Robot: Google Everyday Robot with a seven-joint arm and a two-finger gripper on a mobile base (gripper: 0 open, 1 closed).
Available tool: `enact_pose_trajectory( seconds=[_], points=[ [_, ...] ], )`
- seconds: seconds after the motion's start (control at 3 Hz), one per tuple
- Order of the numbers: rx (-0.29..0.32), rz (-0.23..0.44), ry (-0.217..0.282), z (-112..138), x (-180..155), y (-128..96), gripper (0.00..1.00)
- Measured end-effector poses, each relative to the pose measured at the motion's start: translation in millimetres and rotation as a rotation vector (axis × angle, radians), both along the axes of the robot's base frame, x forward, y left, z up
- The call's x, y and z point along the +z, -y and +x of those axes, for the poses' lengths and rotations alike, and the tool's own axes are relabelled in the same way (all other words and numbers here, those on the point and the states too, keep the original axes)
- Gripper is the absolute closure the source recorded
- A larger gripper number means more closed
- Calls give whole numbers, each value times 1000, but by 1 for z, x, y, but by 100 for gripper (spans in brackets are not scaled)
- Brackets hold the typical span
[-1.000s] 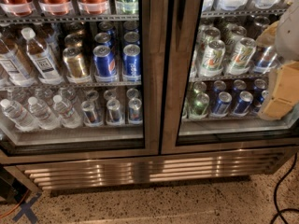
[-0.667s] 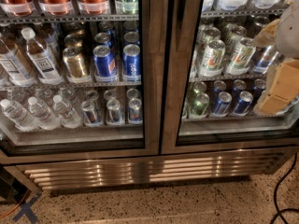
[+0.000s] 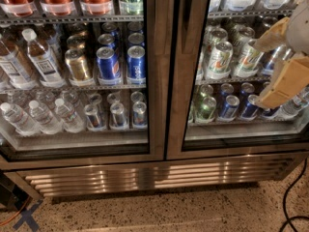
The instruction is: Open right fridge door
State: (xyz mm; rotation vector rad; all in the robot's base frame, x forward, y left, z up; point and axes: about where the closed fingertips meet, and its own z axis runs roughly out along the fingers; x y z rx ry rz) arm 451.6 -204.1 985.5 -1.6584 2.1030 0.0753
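At right fridge door (image 3: pixel 190 105), gripper (image 3: pixel 259 75) edged up-left (door shut)

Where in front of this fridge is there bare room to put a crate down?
The speckled floor below the steel grille is bare across the middle. A black cable crowds its right end, a dark object its left. The hand hangs before the right fridge door.

Single close view, downward onto the lower fridge (image 3: pixel 145 170), end effector (image 3: pixel 264 74) at right edge.
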Motion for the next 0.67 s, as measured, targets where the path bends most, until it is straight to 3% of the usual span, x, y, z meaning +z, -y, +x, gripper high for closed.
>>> enact_pose_trajectory(
  seconds=[0.33,0.67],
  points=[
    [93,-21,-29,2,-2,-14,1],
    [98,-22,-34,1,-3,-15,0]
  ],
)
